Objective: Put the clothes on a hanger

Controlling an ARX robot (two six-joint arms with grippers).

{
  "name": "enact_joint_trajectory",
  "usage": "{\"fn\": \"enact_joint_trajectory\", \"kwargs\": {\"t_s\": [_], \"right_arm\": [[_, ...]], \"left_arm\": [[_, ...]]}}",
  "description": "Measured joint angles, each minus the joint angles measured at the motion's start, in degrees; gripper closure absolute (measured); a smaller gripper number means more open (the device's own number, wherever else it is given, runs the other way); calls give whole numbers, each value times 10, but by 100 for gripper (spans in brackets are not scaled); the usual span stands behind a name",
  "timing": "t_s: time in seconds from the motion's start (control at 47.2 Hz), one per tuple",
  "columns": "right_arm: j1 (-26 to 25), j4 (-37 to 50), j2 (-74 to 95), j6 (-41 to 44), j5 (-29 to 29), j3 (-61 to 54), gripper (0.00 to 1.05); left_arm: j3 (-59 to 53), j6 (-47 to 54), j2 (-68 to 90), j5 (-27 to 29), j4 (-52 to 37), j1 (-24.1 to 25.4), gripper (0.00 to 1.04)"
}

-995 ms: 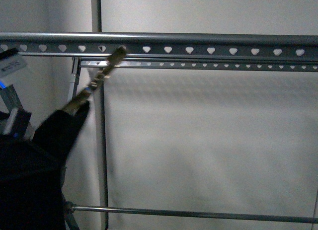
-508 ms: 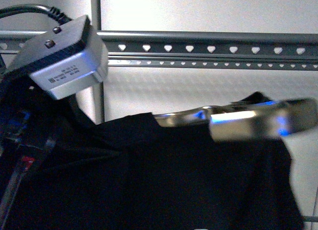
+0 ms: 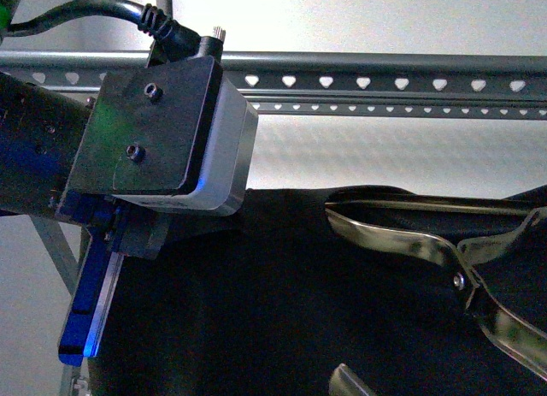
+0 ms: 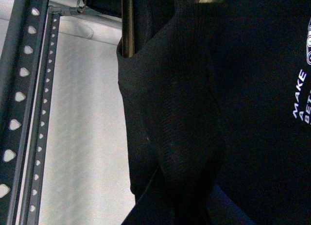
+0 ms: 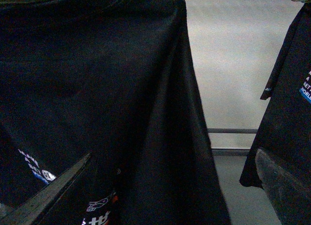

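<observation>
Black T-shirt point(image 3: 282, 319) spread just below the grey heart-punched rack rail point(image 3: 385, 71); left gripper point(image 3: 90, 310), also below that rail, shows only its blue side against the cloth, grip cannot be told; right gripper point(image 5: 165, 191) stands with jaws wide apart, shirt cloth draped between them.

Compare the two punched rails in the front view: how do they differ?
The upper rail is broader and dull dark grey; the lower rail is thinner and catches more light. The upper rail's heart holes are larger and wider spaced; the lower rail's holes are small and closely set. Both run level, above the black T-shirt.
</observation>
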State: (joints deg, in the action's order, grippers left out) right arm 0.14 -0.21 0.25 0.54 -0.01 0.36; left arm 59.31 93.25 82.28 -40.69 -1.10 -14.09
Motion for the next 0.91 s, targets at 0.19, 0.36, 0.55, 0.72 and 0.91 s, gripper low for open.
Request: {"fn": "enact_joint_trajectory", "kwargs": {"t_s": [0.19, 0.36, 0.55, 0.72, 0.91], "right_arm": [[0, 0, 0, 0, 0, 0, 7], [0, 0, 0, 0, 0, 0, 7], [0, 0, 0, 0, 0, 0, 7], [0, 0, 0, 0, 0, 0, 7], [0, 0, 0, 0, 0, 0, 7]], "left_arm": [[0, 3, 0, 1, 0, 0, 101], [-1, 6, 0, 2, 0, 0, 101], [-1, 9, 0, 2, 0, 0, 101], [-1, 9, 0, 2, 0, 0, 101], [-1, 9, 0, 2, 0, 0, 101]]}}
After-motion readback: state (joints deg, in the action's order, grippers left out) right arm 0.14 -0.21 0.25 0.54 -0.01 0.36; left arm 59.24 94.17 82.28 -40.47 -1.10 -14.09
